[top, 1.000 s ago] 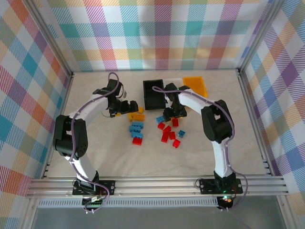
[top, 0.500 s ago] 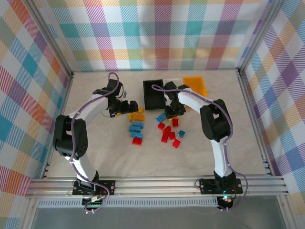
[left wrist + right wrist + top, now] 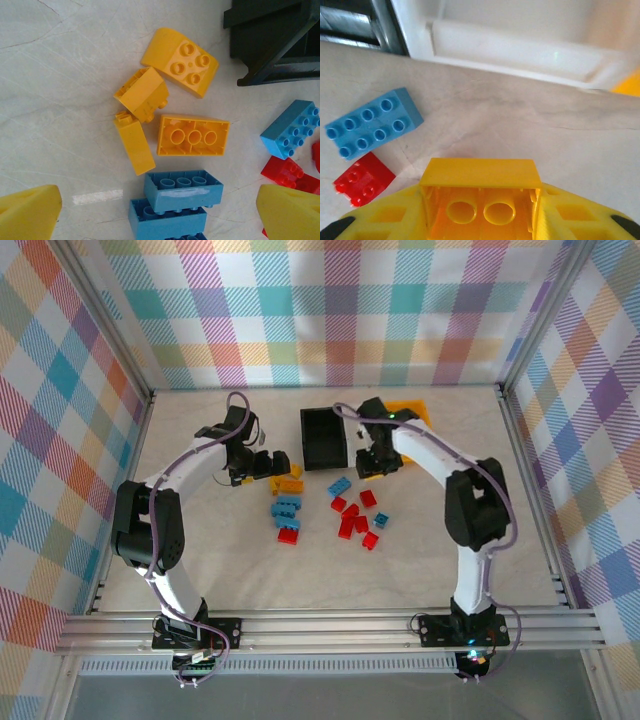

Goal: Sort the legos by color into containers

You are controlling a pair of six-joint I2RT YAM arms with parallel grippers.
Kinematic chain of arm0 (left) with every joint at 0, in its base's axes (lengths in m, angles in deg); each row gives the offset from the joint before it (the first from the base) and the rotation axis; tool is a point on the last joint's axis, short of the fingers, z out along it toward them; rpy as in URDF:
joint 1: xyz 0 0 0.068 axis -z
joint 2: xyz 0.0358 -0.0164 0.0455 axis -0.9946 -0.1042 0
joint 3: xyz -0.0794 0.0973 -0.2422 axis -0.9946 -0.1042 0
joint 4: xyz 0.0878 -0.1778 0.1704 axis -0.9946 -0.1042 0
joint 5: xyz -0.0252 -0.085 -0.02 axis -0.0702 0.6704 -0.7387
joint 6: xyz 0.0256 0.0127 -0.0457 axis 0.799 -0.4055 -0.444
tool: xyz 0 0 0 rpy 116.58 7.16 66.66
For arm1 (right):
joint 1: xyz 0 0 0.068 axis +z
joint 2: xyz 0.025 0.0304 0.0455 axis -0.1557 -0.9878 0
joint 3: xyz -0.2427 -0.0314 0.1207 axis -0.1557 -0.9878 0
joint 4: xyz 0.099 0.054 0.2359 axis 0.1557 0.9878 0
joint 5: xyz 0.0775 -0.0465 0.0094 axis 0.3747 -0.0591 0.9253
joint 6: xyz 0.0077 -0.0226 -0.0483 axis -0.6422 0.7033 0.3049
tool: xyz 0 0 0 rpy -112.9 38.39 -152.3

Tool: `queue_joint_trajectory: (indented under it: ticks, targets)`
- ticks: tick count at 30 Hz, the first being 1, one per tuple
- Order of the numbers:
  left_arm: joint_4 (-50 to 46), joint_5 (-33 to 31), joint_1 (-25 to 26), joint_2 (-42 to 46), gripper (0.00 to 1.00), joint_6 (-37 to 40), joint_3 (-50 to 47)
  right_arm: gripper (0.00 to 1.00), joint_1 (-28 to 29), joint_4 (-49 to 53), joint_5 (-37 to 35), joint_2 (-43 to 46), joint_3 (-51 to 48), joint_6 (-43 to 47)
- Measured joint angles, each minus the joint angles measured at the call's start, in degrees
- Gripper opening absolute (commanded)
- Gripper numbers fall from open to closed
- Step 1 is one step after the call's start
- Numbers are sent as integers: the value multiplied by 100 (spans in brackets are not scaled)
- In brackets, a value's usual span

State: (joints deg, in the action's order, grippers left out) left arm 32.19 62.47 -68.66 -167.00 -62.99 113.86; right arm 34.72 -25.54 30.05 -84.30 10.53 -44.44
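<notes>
1 yellow brick (image 3: pixel 480 175) is pinched in the right gripper (image 3: pixel 481 220), with the white bin (image 3: pixel 520 50) just ahead and the orange-yellow bin (image 3: pixel 631 82) ahead to its right. To do this step well, it should rise over the white wall and let go only once above the orange-yellow bin. The right arm stretches forward, wrist seemingly tipped down, while the left gripper (image 3: pixel 159 215) hangs wide open, 4 loose yellow legos (image 3: pixel 192 136) just ahead of it.

A pale counter (image 3: pixel 250 570) with faint grey veins lies flat inside a booth. Plaid cloth walls (image 3: pixel 330 310) in pink, teal, orange and purple close it at the far side, left and right. Aluminium posts (image 3: pixel 115 335) rise at the corners, and grooved aluminium rails (image 3: pixel 330 630) cross the near edge.
</notes>
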Motion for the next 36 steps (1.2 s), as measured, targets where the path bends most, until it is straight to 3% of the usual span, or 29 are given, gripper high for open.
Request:
queue_joint_trajectory:
  ticks: [4, 9, 16, 21, 28, 36]
  targets:
    - [0, 2, 0, 0, 100, 0, 0, 46, -577, 48, 0, 334, 109, -105]
    - [-15, 42, 0, -48, 100, 4, 61, 46, -1261, 111, 4, 39, 791, -236]
    - [-52, 42, 0, -87, 100, 11, 146, 48, -1626, 238, 109, -1475, 2594, -452]
    - [-177, 42, 0, -101, 100, 33, 149, 57, -1648, 496, 133, -2487, 3493, -608]
    - [-284, 83, 2, -323, 96, 76, 192, 69, -1641, 680, 243, -2496, 3676, -787]
    - [-341, 144, 79, -678, 91, 168, 525, 69, -1550, 774, 271, -1491, 2824, -785]
